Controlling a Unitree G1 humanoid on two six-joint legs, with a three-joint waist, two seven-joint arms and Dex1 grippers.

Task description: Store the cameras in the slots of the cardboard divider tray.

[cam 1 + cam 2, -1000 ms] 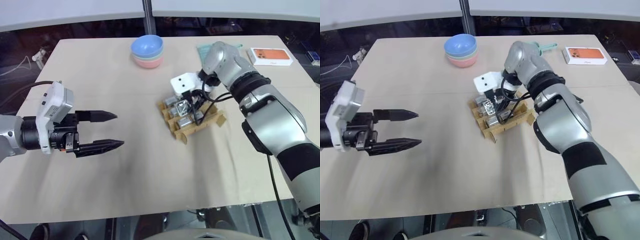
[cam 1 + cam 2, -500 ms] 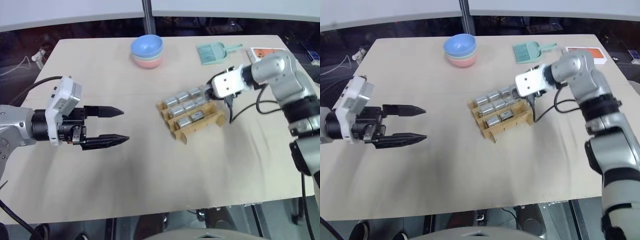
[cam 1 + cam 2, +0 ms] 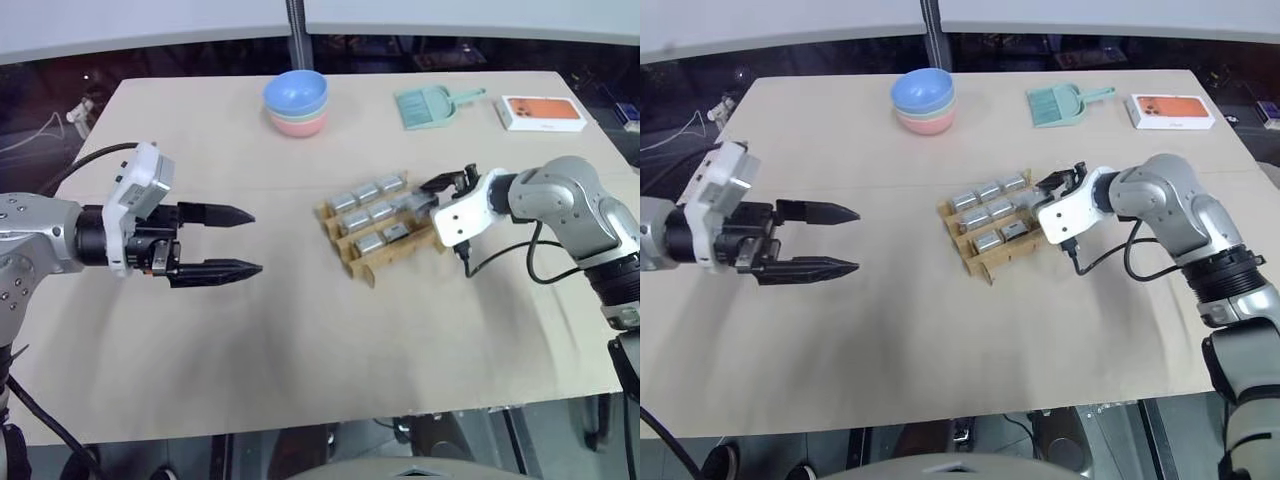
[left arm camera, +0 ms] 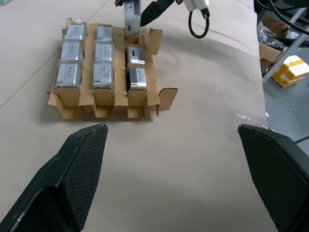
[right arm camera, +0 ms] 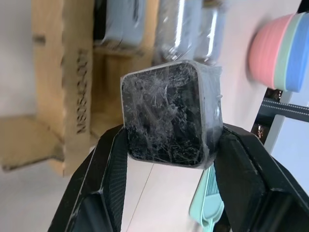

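The cardboard divider tray (image 3: 380, 228) sits mid-bench (image 3: 300, 340) with eight silver-grey cameras (image 4: 104, 55) slotted in: three in each of two rows, two in the third, whose end slot nearest the right tool is open. The right tool (image 5: 166, 145) pinches a ninth camera (image 5: 170, 113), dark face outward, just beside that end of the tray. The left tool (image 3: 240, 241) hangs with fingers spread wide, holding nothing, well apart from the tray; printing on the tray's strip is too blurred to read.
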